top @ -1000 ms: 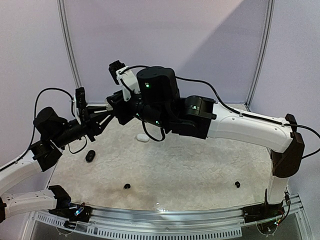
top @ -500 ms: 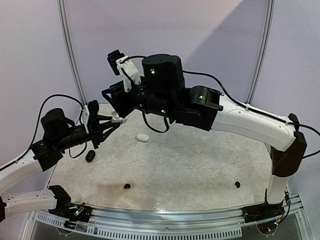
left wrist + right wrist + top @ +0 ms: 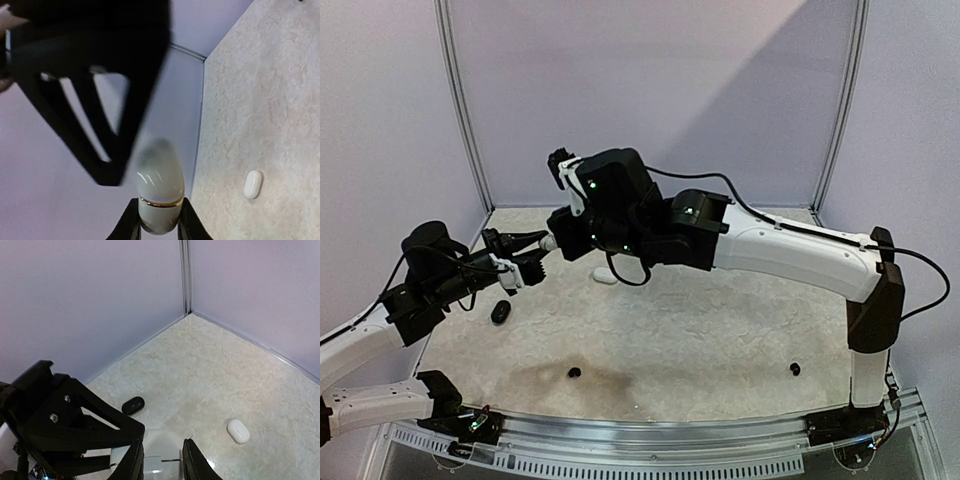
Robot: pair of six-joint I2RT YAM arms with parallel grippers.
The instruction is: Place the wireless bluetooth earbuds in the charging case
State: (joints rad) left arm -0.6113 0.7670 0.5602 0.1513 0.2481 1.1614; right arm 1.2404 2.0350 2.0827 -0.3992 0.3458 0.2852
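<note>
Soft, even light fills the overhead view. The back wall is split diagonally, darker at the upper right, and the arms throw only faint shadows on the counter. Small glints sit on the front rail. In the left wrist view the right gripper's fingers and the white charging case are blurred, with glare streaking the case; the counter beyond is sharp. The right wrist view is crisp.

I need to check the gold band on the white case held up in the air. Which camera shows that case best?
Left wrist: the held white case sits close, gold band visible, pinched by the left gripper. Right wrist shows only part of it, low in frame inside the right gripper; top external, just a small white speck.
</note>
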